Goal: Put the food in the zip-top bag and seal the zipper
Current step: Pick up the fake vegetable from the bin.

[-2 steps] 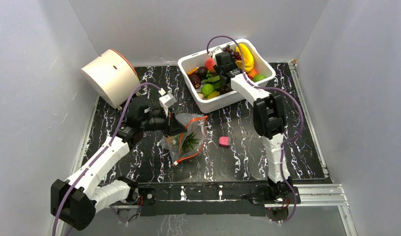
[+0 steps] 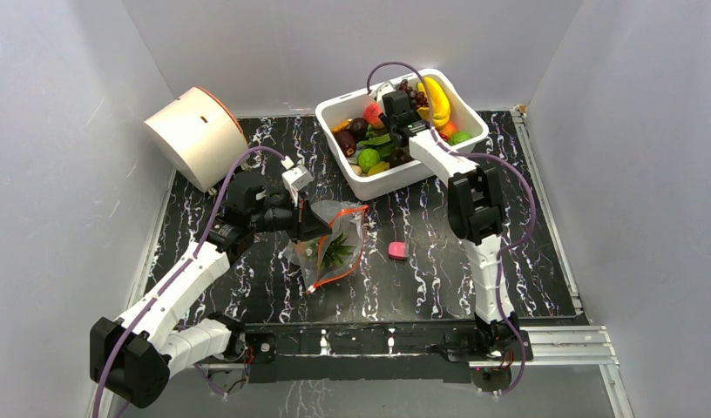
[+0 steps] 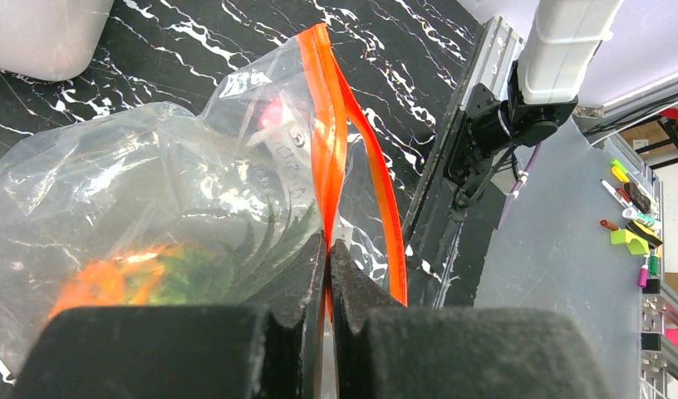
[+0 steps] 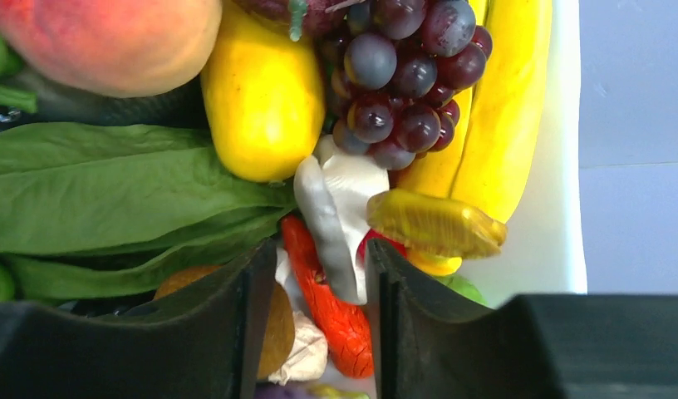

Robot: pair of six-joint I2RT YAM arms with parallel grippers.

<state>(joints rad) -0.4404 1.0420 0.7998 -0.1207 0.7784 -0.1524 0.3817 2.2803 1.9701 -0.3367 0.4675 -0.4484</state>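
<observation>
Left hand [image 3: 328, 243]: pressed together, pinching one run of the zipper [image 3: 329, 158] between its fingertips, well above the desk [image 2: 439, 279].
Bag [image 2: 348, 225]: reaching forward from the left hand, slumped on the desk, mouth gaping, with the second run of the orange strip bowed away to that hand's right.
Pineapple [image 3: 111, 283]: inside the bag, just beyond the left fingertips and off to their left, green crown on the zipper side.
Right hand [image 4: 317, 258]: down in the bin [image 2: 396, 178], fingers partly spread astride a white piece [image 4: 344, 187] and a red piece [image 4: 323, 303]; no telling whether either is pinched.
Bananas [image 4: 502, 125]: ahead and to the right of the right hand, against the bin wall.
Grapes [image 4: 402, 75]: straight ahead of the right hand, touching the bananas.
Yellow fruit [image 4: 261, 100]: ahead and slightly left, beside the grapes, above a green leaf [image 4: 111, 183].
Peach [image 4: 103, 37]: further ahead, to the left.
Pink block [image 2: 396, 251]: on the desk between the two hands, near the bag but apart from it.
Drum [image 2: 192, 135]: white, tipped on its side, well beyond the left hand.
</observation>
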